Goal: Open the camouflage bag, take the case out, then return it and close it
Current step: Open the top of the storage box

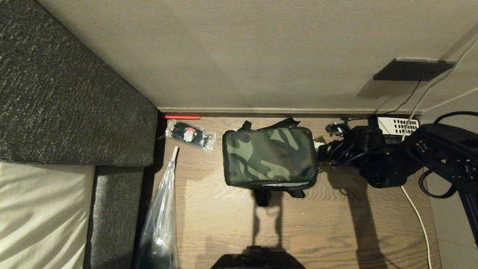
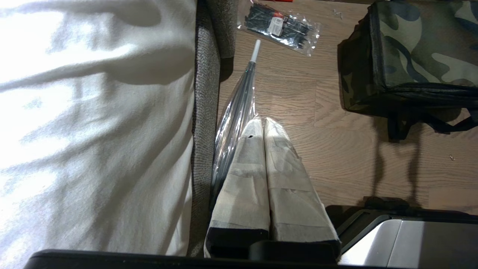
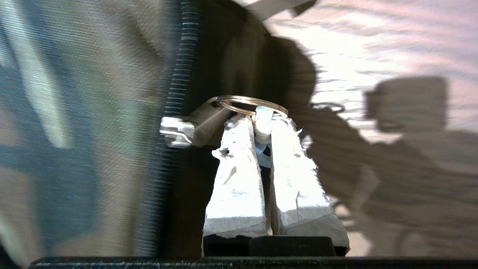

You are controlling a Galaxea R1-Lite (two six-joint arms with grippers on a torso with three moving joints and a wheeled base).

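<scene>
The camouflage bag [image 1: 269,157] stands on the wooden floor by the wall with its lid down; a thin pale strip shows along its near edge. My right gripper [image 1: 320,148] is at the bag's right side. In the right wrist view that gripper [image 3: 262,121] is shut on a small white tab hanging from the metal ring [image 3: 239,101] of the zip slider [image 3: 177,131], next to the zip teeth on the bag's fabric [image 3: 93,112]. The case is hidden. My left gripper [image 2: 263,121] hangs shut and empty above the floor, left of the bag [image 2: 422,48].
A clear packet of black ties [image 1: 190,135] lies left of the bag. An umbrella in a clear sleeve [image 1: 160,216] lies along the grey sofa [image 1: 74,93]. A white cable [image 1: 418,213] and a white vented box [image 1: 397,125] are at the right.
</scene>
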